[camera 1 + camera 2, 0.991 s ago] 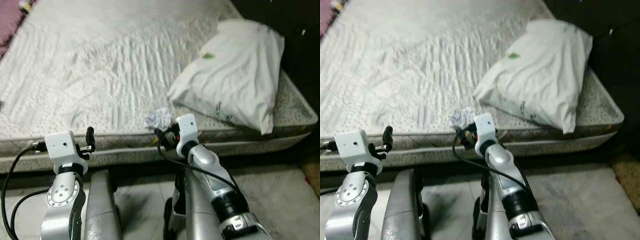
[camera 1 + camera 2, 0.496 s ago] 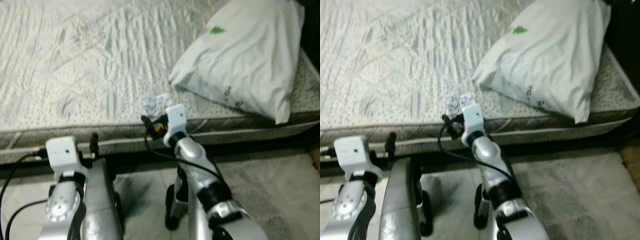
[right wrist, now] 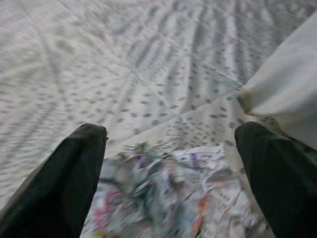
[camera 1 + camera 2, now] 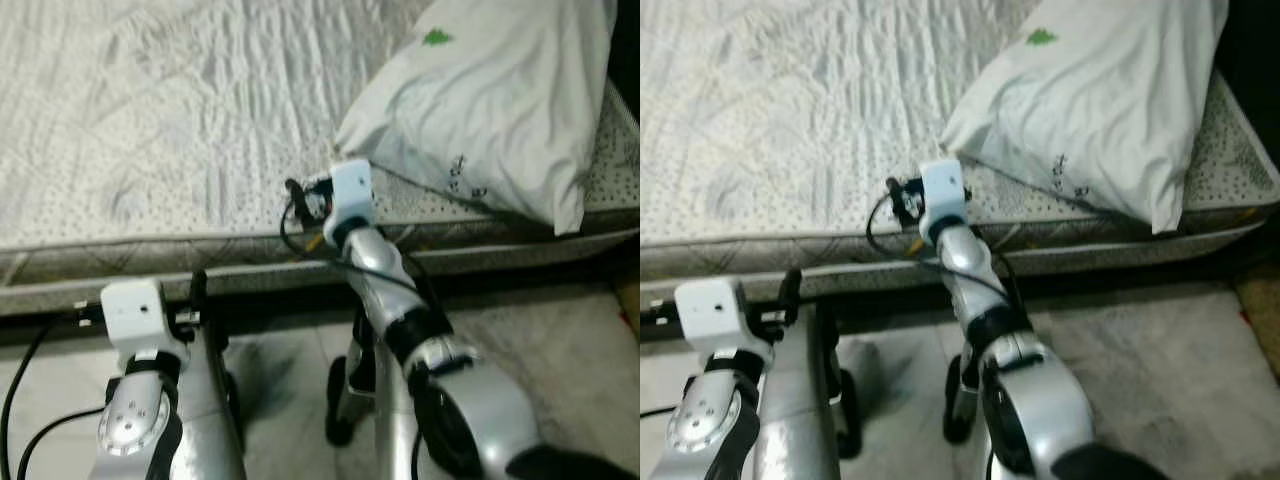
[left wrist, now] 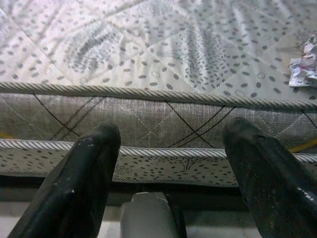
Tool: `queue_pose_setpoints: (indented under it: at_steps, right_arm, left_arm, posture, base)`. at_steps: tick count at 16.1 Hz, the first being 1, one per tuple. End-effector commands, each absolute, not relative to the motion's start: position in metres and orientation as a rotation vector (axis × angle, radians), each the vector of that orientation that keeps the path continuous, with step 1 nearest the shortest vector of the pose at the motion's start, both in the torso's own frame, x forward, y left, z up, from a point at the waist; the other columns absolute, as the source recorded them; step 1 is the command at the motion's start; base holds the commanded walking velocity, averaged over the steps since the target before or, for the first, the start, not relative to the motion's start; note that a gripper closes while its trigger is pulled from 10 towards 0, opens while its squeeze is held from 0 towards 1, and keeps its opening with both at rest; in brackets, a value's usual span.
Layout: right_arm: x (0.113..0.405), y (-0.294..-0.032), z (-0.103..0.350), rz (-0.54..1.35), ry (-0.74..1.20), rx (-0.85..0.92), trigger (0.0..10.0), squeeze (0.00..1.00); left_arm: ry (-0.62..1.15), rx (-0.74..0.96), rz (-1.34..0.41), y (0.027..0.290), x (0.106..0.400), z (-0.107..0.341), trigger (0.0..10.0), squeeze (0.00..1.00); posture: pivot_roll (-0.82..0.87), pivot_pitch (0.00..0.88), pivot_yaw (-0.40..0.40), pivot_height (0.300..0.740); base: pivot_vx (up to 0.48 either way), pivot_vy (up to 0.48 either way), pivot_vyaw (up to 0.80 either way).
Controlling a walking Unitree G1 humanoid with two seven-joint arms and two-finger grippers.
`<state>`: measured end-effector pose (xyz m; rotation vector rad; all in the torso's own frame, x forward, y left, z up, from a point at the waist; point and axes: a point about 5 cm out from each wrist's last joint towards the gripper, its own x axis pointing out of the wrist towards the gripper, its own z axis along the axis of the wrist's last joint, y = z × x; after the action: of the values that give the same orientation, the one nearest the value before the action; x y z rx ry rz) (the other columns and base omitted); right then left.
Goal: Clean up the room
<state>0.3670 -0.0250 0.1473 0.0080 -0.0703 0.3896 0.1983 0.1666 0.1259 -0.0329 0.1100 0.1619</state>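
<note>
Hovering low by the bed's edge, my left claw has its fingers spread wide with nothing between them, facing the piped side of the dotted grey-white mattress. Farther up, my right claw reaches over the mattress edge, black fingers splayed apart on either side of the crumpled ball of printed paper, which lies on the quilted top just beside the corner of the large white pillow. I can't tell whether the fingers touch the paper. Grey floor runs below the bed.
</note>
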Motion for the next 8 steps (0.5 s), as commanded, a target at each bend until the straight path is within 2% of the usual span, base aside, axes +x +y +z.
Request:
queue_pose_setpoints:
  at_steps: [1,2,4,8]
  right_arm:
    - [0.363,-0.009,0.145,0.410,-0.044,0.009,10.0,0.00]
    - [0.364,-0.007,0.145,0.412,-0.039,-0.006,10.0,0.00]
    - [0.363,0.003,0.135,0.424,0.049,-0.154,10.0,0.00]
    - [0.355,0.007,0.114,0.453,0.166,-0.274,10.0,0.00]
  left_arm:
    - [0.126,-0.027,0.169,0.165,0.194,0.125,10.0,0.00]
    - [0.126,-0.028,0.169,0.164,0.194,0.125,10.0,0.00]
    - [0.125,-0.036,0.172,0.159,0.191,0.127,10.0,0.00]
    - [0.129,-0.050,0.174,0.155,0.192,0.127,10.0,0.00]
  posture:
    - [0.18,0.337,-0.107,0.515]
    - [0.18,0.337,-0.110,0.515]
    - [0.19,0.340,-0.133,0.515]
    - [0.18,0.337,-0.159,0.515]
  base:
    - [0.000,0.000,0.00]
    - [0.000,0.000,0.00]
    - [0.000,0.000,0.00]
    - [0.000,0.000,0.00]
